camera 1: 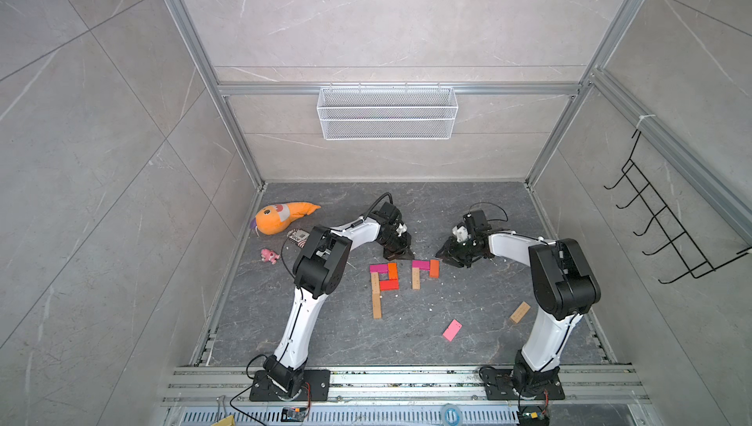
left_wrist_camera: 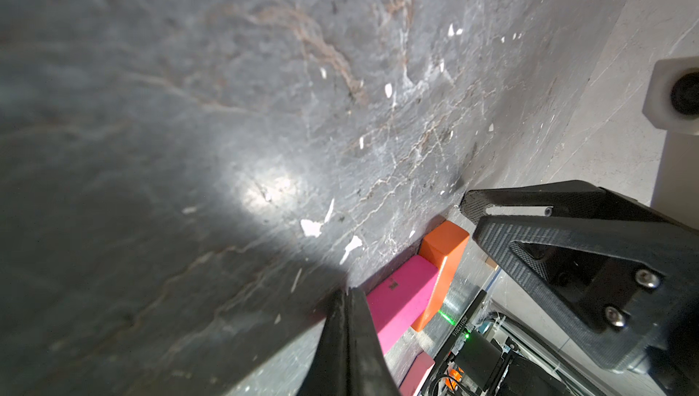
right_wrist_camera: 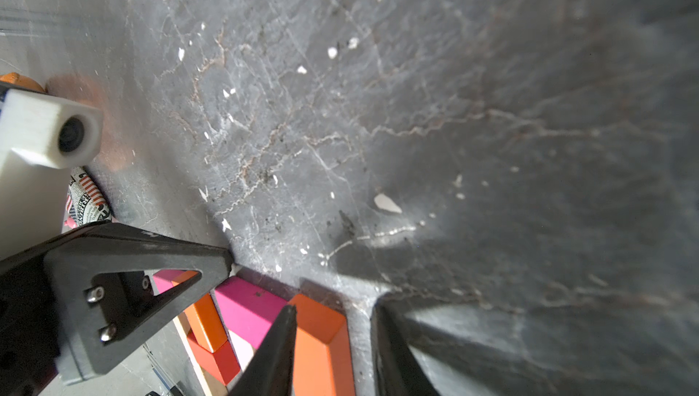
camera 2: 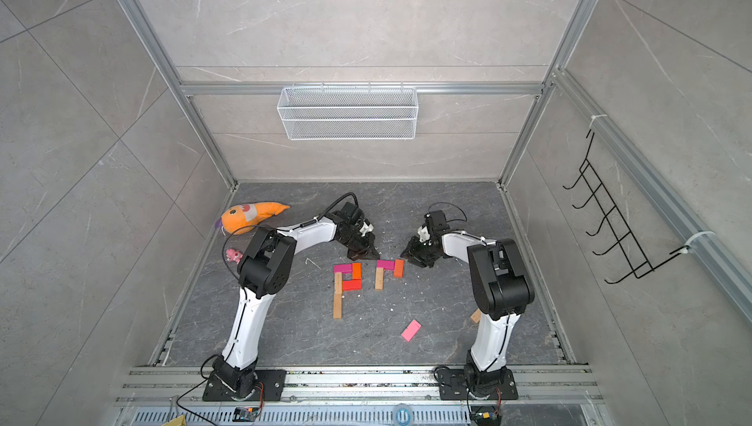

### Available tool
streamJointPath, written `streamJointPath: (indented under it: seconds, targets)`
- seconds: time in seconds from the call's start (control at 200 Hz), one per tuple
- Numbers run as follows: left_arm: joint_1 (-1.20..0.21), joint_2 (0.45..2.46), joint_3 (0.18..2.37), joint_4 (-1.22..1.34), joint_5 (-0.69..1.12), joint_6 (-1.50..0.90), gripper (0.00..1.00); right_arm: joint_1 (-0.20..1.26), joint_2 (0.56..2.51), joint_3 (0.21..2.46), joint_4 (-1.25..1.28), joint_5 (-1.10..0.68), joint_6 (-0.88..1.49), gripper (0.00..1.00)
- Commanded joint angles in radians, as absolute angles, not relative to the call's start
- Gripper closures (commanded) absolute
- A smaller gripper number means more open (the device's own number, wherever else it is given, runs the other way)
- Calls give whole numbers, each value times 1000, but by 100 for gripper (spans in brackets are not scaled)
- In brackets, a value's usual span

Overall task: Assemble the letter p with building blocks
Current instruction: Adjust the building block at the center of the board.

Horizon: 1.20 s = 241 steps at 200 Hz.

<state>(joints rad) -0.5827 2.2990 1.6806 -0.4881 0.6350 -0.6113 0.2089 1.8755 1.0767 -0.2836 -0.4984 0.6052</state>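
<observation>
**Operator:** Where does everything sit?

**Spotter:** In a top view, your finished letter p [camera 1: 382, 284] lies at centre frame. Just right of it a second figure is begun. A magenta brick [camera 1: 421, 264] runs across its top, an orange brick [camera 1: 434, 268] touches that brick's right end, and a tan brick [camera 1: 415, 279] hangs below its left end. A light pink brick [camera 1: 452, 330] and a loose tan brick [camera 1: 520, 312] lie well apart, at lower right.

**Operator:** And my grippers?

**Spotter:** Your left gripper [left_wrist_camera: 347, 293] is nearly closed, its tip just beside the magenta brick. Your right gripper [right_wrist_camera: 333, 311] stands partly open astride the orange brick's end. Bare floor [right_wrist_camera: 416, 110] shows between the brick and one finger, so I judge you haven't clamped it.

**Operator:** What could go wrong?

**Spotter:** You're off-centre. If you close now, one finger would meet the orange brick first and could shove or twist it off the magenta one. Your left tip is near enough to nudge the magenta brick. Your two grippers are also close together, so a careless swing could knock them into each other.

**Operator:** Any writing?

**Spotter:**
- A dark stamp on the magenta brick and fine marks on the tan bricks are too small to read.
- A character string on the rail [left_wrist_camera: 459, 322], at the lower right of the left wrist view, isn't clear enough to read.
- A newsprint-patterned packet [right_wrist_camera: 87, 201] sits at the left edge of the right wrist view, and its print is illegible.
</observation>
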Motion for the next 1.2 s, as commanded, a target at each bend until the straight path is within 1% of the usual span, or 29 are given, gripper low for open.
streamJointPath:
  seconds: [0.0,0.225,0.43,0.579,0.744,0.974,1.199]
  targets:
    - [-578,2273,1691,-488,632,-621,100,203,1887,1079,-305,-500,586,63]
    - [-557,2258,1683,-479,637,-636,100,204,1891,1124,-318,-508,583,63]
    - [-535,2196,1693,-477,652,-639,100,205,1955,1194,-346,-509,579,68]
    - [-532,2116,1681,-485,649,-627,100,208,1998,1229,-364,-526,574,79]
    - [-532,2001,1624,-479,634,-625,100,222,2015,1242,-379,-522,561,85]
    - [-532,1882,1541,-514,612,-595,100,237,2023,1238,-391,-514,551,87]
    - [-532,1857,1499,-534,608,-572,100,247,2022,1226,-397,-510,549,87]
